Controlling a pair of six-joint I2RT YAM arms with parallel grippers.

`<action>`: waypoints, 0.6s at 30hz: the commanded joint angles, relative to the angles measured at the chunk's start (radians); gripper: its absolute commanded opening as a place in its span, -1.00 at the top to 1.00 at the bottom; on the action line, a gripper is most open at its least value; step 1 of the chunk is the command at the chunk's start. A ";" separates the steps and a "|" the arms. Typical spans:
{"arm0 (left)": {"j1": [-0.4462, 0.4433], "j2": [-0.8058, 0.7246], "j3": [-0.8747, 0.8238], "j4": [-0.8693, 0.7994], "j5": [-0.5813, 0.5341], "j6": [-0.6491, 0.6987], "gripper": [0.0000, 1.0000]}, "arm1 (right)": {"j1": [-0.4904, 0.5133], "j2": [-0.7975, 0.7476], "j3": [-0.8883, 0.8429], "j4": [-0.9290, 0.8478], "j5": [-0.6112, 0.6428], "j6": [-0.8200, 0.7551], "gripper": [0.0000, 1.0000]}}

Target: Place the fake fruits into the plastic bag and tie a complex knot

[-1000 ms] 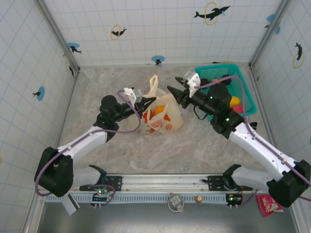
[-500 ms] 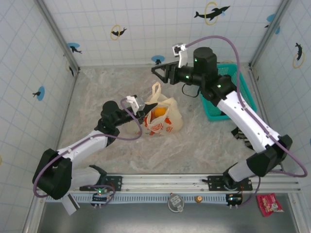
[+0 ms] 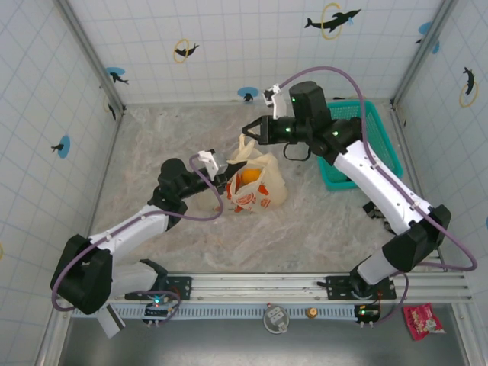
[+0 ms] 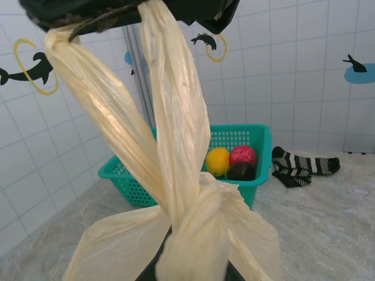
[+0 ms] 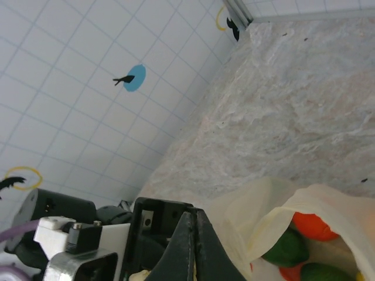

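Note:
The cream plastic bag point(image 3: 259, 187) stands mid-table with fake fruits inside: an orange one point(image 3: 248, 177) from above, orange point(image 5: 310, 225) and green point(image 5: 284, 249) ones in the right wrist view. My left gripper point(image 3: 223, 174) is shut on the bag's bunched handle point(image 4: 193, 234) at its left side. The other handle loop point(image 3: 244, 143) rises to my right gripper point(image 3: 246, 128), whose jaws are shut on its top. In the left wrist view both strips point(image 4: 170, 105) cross and run up to that gripper point(image 4: 129, 10). Yellow point(image 4: 217, 161), red point(image 4: 242, 156) and dark brown point(image 4: 240, 171) fruits lie in the basket.
The teal mesh basket point(image 3: 381, 149) sits at the back right, partly under my right arm. A black-and-white striped cloth point(image 4: 302, 167) lies on the table beside it. Tiled walls close the table on three sides.
My right arm turned and moved a little left beside the bag, came down onto the raised handle loop and shut its jaws there. The left gripper kept its hold and barely moved.

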 commanded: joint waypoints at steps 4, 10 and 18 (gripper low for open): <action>0.022 0.017 0.037 0.002 -0.002 -0.097 1.00 | 0.038 -0.188 -0.130 0.123 0.068 -0.070 1.00; 0.044 0.043 0.060 0.015 0.010 -0.171 1.00 | 0.124 -0.381 -0.439 0.352 0.149 -0.165 1.00; 0.058 0.055 0.077 0.010 0.013 -0.223 1.00 | 0.176 -0.514 -0.886 0.705 0.201 -0.327 1.00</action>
